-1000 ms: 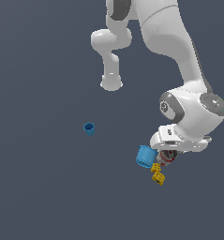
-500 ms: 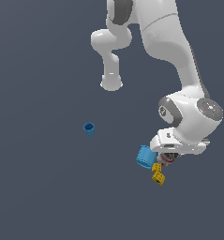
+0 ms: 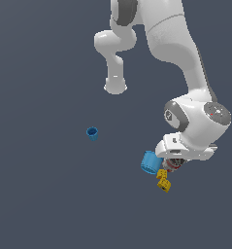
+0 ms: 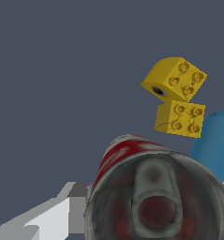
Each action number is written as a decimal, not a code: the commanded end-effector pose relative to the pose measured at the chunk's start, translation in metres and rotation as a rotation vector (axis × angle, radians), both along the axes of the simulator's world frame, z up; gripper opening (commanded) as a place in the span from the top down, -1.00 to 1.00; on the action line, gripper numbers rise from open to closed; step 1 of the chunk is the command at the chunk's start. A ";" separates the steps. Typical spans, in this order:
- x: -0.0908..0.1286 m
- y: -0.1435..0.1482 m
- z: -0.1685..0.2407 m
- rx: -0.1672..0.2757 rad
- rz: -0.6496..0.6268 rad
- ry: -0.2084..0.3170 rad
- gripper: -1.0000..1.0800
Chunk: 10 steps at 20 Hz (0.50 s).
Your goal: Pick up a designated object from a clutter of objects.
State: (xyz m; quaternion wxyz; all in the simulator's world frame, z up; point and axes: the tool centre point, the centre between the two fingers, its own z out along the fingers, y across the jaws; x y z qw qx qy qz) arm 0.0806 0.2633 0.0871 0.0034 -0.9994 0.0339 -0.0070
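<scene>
The red-and-white can [image 4: 132,154] fills the wrist view from close up, its dark metal end facing the camera. In the exterior view only a reddish bit of the can [image 3: 174,164] shows under the hand. My gripper [image 3: 172,168] is lowered right over it. One grey-white finger [image 4: 57,215] lies against the can's side; the other is hidden, so I cannot tell if the jaws are closed on it. The light-blue cup [image 3: 149,162] and two yellow perforated blocks [image 3: 163,180] sit right beside the can.
A tiny darker blue cup [image 3: 92,133] stands alone toward the exterior view's left. In the wrist view the yellow blocks [image 4: 175,79] and the light-blue cup [image 4: 214,140] crowd the can. The arm's base [image 3: 115,87] stands farther back.
The hand has sunk slightly lower over the can. The cups and yellow blocks have not moved.
</scene>
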 end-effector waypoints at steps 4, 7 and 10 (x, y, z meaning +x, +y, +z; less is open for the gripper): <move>0.000 -0.003 0.004 0.000 0.000 0.000 1.00; -0.001 -0.009 0.011 0.000 0.000 0.000 1.00; -0.002 -0.018 0.024 0.000 0.000 0.001 1.00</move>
